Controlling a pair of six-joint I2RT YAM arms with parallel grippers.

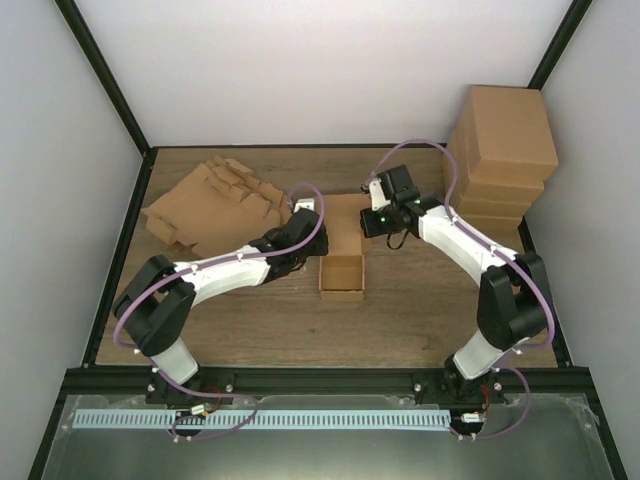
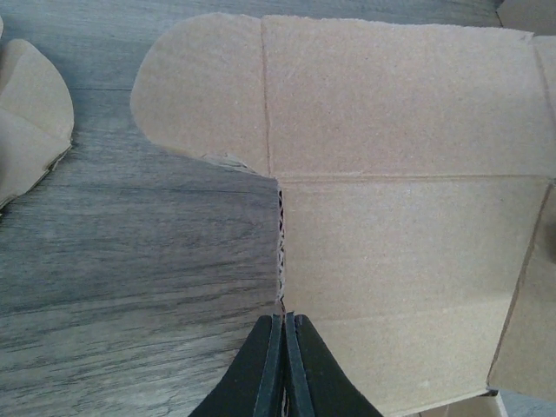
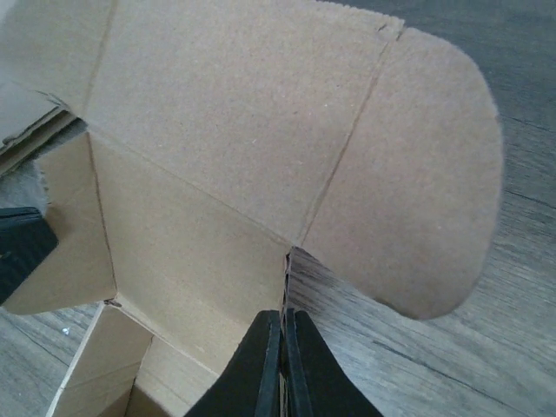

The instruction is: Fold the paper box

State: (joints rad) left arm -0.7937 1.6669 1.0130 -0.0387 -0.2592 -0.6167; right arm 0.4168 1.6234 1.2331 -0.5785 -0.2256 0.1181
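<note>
Messy heap of flat cardboard blanks [image 1: 210, 205] at the wooden desk's [image 1: 400, 330] far left. Stack of closed boxes [image 1: 503, 160] fills its far-right corner.

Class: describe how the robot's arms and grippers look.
Both the left arm and right arm have white links with black joints and a purple cable looping alongside. A green light glows on the right wrist. The left gripper and right gripper are black and tapered.

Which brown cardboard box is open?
The small brown cardboard box at the centre, its inside visible; the stacked brown boxes at the right rear are closed.
</note>
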